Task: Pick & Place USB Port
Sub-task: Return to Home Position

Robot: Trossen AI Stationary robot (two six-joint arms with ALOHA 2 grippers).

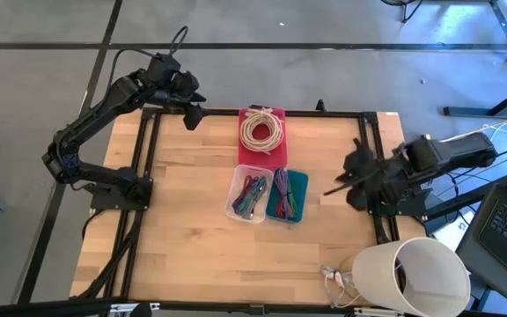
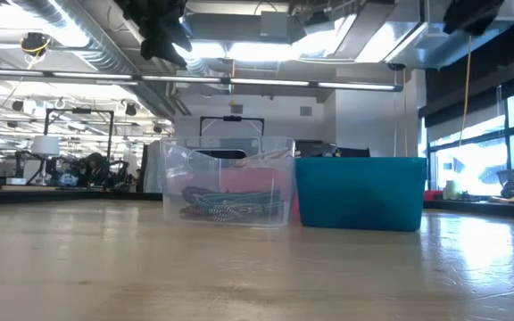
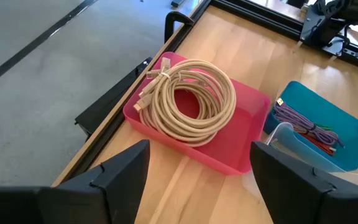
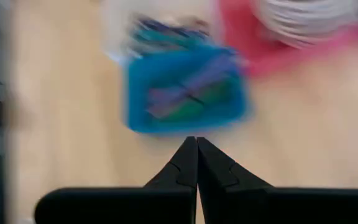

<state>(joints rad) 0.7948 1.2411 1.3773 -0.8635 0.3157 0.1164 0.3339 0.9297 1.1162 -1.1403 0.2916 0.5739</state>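
Overhead, the left end effector (image 1: 192,116), upper left, is spread; the right end effector (image 1: 333,189), centre right, is pressed together. The low view hides the coiled cable (image 1: 261,130) in the pink bin (image 1: 262,159).

Three bins cluster mid-table (image 1: 192,246). The rear bin (image 1: 262,159) holds a coiled cable (image 1: 261,130). Just in front of it, a left bin (image 1: 233,207) and a right bin (image 1: 300,180) stand side by side, each apparently containing bundled cables (image 1: 252,195).
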